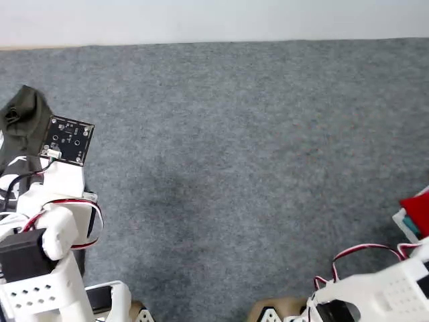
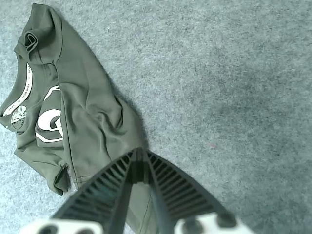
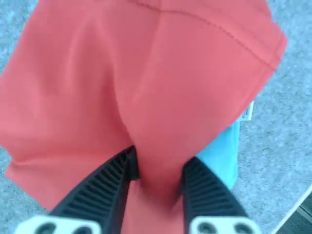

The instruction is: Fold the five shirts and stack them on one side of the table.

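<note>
An olive shirt (image 2: 73, 102) with a white print lies crumpled on the grey mat at the far left (image 1: 23, 117). My left gripper (image 2: 139, 152) hangs over the shirt's near edge, fingers pressed together above the fabric there. The left arm (image 1: 60, 201) covers part of this shirt in the high view. A red shirt (image 3: 146, 73) lies at the right edge of the mat (image 1: 419, 209), on top of a light blue shirt (image 3: 222, 153). My right gripper (image 3: 157, 163) is opening around a raised fold of the red cloth between its fingers.
The grey mat (image 1: 241, 147) stretches wide and bare between the two arms, up to its far edge by the pale wall. The right arm (image 1: 382, 288) sits low at the near right corner. A white tag (image 3: 249, 111) shows beside the blue shirt.
</note>
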Robot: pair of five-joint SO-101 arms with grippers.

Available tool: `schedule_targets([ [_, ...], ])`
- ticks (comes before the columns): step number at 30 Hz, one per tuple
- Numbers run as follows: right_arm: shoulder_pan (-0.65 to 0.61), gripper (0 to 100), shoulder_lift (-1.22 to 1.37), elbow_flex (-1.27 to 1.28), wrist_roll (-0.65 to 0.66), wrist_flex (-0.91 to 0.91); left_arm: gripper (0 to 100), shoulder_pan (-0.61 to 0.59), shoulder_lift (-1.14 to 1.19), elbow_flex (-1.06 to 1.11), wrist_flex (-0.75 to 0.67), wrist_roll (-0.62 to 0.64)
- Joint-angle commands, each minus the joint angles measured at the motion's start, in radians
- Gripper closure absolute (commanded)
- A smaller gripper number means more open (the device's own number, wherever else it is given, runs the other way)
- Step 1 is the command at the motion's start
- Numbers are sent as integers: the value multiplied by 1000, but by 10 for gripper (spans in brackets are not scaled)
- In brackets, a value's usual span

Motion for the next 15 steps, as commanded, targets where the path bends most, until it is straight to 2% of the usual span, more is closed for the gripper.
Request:
schedule_targets([
  [1, 27, 783, -76, -66, 9, -1, 997, 9, -5, -1, 15, -11],
  [7, 35, 771, -81, -143, 5, 18, 997, 9, -5, 1, 15, -11],
  [12, -12, 773, -81, -216, 3, 125, 997, 9, -5, 31, 15, -11],
  [15, -48, 820, -71, -221, 3, 140, 997, 9, -9, 50, 15, -11],
])
